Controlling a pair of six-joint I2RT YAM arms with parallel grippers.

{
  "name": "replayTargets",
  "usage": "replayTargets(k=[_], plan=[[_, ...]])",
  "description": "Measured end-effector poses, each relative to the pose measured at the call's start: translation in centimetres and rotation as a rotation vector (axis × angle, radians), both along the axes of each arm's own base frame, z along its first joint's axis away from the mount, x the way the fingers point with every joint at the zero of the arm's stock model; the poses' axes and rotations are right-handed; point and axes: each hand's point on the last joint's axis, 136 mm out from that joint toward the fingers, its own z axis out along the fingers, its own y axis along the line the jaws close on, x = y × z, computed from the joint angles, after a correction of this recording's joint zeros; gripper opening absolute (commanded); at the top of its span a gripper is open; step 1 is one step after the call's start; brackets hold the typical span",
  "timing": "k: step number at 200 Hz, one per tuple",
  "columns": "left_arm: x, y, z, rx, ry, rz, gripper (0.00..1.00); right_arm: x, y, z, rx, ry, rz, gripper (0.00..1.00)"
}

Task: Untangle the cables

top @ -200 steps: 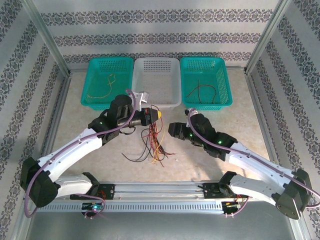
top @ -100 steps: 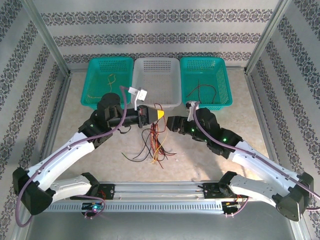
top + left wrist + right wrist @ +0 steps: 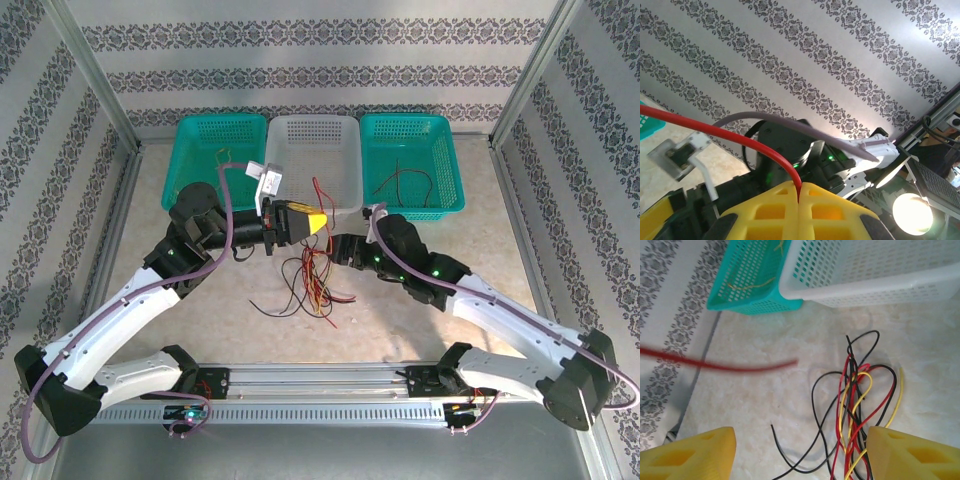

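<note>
top view, left gripper (image 3: 317,222): yellow tips closed, pinching a red cable (image 3: 322,200) raised in front of the white basket (image 3: 342,130)
top view, tangle of cables (image 3: 310,285): red, black and yellow strands on the table (image 3: 450,215), below the left gripper, between the two arms
top view, right gripper (image 3: 341,250): just right of the tangle, jaw gap hard to read here
top view, teal baskets: left basket (image 3: 190,135) has a yellow strand, right basket (image 3: 445,140) has red and dark strands
left wrist, left gripper (image 3: 799,192): fingers (image 3: 765,210) pressed together, red cable (image 3: 715,131) clamped in the seam and arcing off left
right wrist, right gripper (image 3: 800,442): fingers (image 3: 695,452) spread wide, nothing between them
right wrist, tangle of cables (image 3: 860,400): lies on the table ahead, nearer the right finger
right wrist, red cable (image 3: 725,366): blurred, stretched across the left half, apart from the tangle
</note>
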Motion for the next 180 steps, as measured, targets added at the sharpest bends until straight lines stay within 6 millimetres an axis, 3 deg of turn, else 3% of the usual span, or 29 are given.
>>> replayTargets(k=[32,67,93,113,125,180], plan=[[0.1,0.0,-0.2,-0.011,-0.014,0.002,0.00,-0.9,-1.5,4.2,0.077,-0.108,-0.009,0.70],[1.1,-0.1,-2.7,0.009,0.030,0.035,0.00,-2.1,-2.2,7.4,0.139,-0.198,0.010,0.68],[1.6,-0.2,-3.8,0.012,0.067,0.036,0.00,-2.9,-1.7,8.0,0.142,-0.226,0.046,0.68],[1.5,-0.5,-3.8,-0.008,0.085,0.012,0.00,-2.9,-1.7,8.3,0.119,-0.238,0.046,0.75],[1.3,-0.6,-3.7,-0.018,0.089,-0.009,0.00,-2.5,-1.7,8.5,0.098,-0.242,0.038,0.80],[-0.2,-0.8,-3.0,-0.039,0.091,-0.098,0.00,0.8,-1.3,7.8,-0.018,-0.236,0.011,0.77]])
